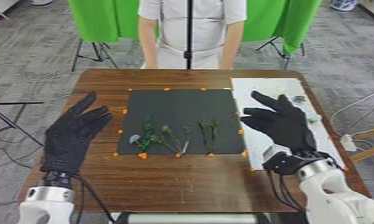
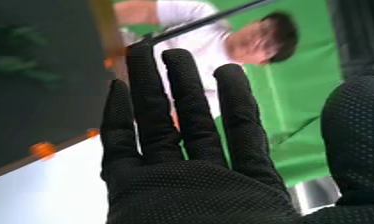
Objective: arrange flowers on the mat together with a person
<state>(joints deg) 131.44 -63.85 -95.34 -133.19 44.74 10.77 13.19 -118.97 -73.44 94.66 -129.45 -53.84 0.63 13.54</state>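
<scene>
The dark mat (image 1: pixel 179 106) lies at the middle of the frame in the head view, on the brown wooden table (image 1: pixel 179 182), and it bears the flowers in its lower half. At the mat's lower left stands out a leafy green stem (image 1: pixel 147 131), with a pale bluish bloom (image 1: pixel 135 139) just beside it; a branching sprig (image 1: pixel 167 134) comes next to the right, then a thin stem (image 1: pixel 187 131), then two slim green stems (image 1: pixel 214 131) side by side, right of the mat's middle. Small orange marks (image 1: pixel 143 156) sit around the mat's border. A white sheet (image 1: pixel 262 88) at the right of the frame holds a few small sprigs (image 1: pixel 299 99) toward its upper right part. The right hand (image 1: pixel 286 124) is over the white sheet, to the right of the flowers on the mat and well apart from them; the small sprigs lie near it, on its right side. In the right wrist view its fingers are straight and spread, the thumb standing wide of them, and nothing is pinched. The left hand (image 1: pixel 70 132), at the left of the frame, has its fingers loosely extended and parted from the thumb, left of the mat and apart from the leafy green stem.
</scene>
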